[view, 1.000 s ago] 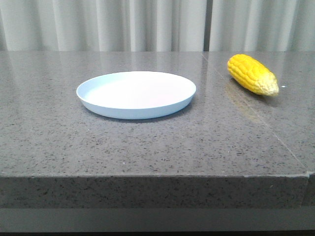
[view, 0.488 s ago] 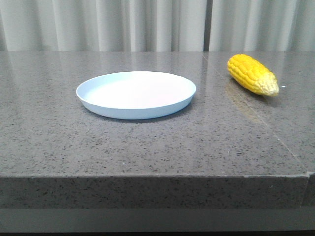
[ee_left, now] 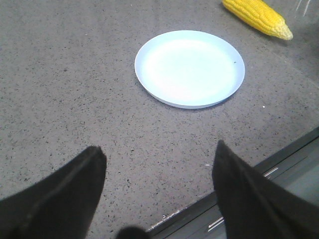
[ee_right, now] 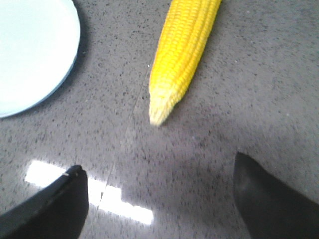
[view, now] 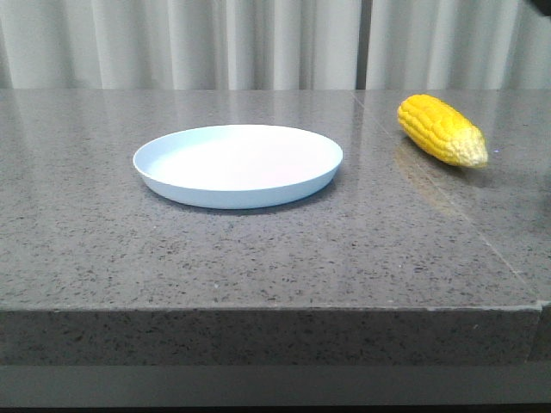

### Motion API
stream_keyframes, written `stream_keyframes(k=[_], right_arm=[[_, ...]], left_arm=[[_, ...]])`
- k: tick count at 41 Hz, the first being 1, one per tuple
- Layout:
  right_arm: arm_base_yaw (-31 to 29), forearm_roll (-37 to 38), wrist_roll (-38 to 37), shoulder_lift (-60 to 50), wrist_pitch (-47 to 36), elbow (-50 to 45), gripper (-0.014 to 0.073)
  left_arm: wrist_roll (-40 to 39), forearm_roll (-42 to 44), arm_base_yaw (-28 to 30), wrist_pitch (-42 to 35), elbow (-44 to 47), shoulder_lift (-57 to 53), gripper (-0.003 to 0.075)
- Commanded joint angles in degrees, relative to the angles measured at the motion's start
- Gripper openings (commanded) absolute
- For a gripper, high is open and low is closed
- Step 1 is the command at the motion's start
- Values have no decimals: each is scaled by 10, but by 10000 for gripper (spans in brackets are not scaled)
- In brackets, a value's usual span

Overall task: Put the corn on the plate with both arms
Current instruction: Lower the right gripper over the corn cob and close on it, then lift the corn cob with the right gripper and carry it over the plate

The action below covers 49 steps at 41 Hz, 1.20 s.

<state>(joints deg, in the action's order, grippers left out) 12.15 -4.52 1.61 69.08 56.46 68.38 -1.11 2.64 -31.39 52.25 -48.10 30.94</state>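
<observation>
- Grey speckled stone makes up the surface, polished enough to carry pale reflections, with a thin seam running from far to near on its right part
- Pleated pale curtains hang behind the far edge
- The left claw shows only in the left wrist view: its two dark fingers stand wide apart with nothing between them, above bare stone at the near edge of the surface, well short of the plate
- The plate, pale blue-white with a low raised rim, sits left of centre on the surface; nothing lies in it
- In the left wrist view the plate is seen whole, with the corn beyond it and apart from it
- The corn, bright yellow with a paler tapered tip, lies on the surface to the right of the plate and a little farther back, clear of the rim; its tip points right and towards the near side
- The right claw shows partly at the right edge of the front view, and through its own wrist camera: its dark fingers are spread wide and hold nothing
- In that view the corn lies just ahead of the open claw, its pale tip toward the gap between the fingers and not touching either, with the edge of the plate off to one side
- A bright strip of reflected light lies on the stone near one finger
</observation>
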Motion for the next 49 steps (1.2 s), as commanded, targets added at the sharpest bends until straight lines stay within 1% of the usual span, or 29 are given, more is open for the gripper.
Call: stream_keyframes(k=[1,5,12,23,31,42,43,45,46,49], right_arm=[[1,5,-1,56,4,65,613],[1,8,-8,121,34,121,613],[-2,25,-65,215,73,205,613],[-2,72,-113,325,72,306,613],[-2,71,-122,378,69,345,613],[-2,69,-122,411,71,353,611],[-2,68,-122,411,73,353,605],[-2,65,-122,411,75,353,559],[-2,63,-122,411,77,353,525],[-2,52,-121,411,82,353,388]], left_arm=[[-6,-2,-5,-41,-14,3,459],[-6,-2,-5,-41,-14,3,459],[-6,-2,-5,-41,-14,3,460],[-6,-2,-5,-41,-14,3,459],[-6,-2,-5,-41,-14,3,459],[-6,-2,-5,-41,-14,3,459],[-6,-2,-5,-41,-14,3,459],[-6,-2,-5,-41,-14,3,459],[-6,-2,-5,-41,-14,3,459],[-6,-2,-5,-41,-14,3,459]])
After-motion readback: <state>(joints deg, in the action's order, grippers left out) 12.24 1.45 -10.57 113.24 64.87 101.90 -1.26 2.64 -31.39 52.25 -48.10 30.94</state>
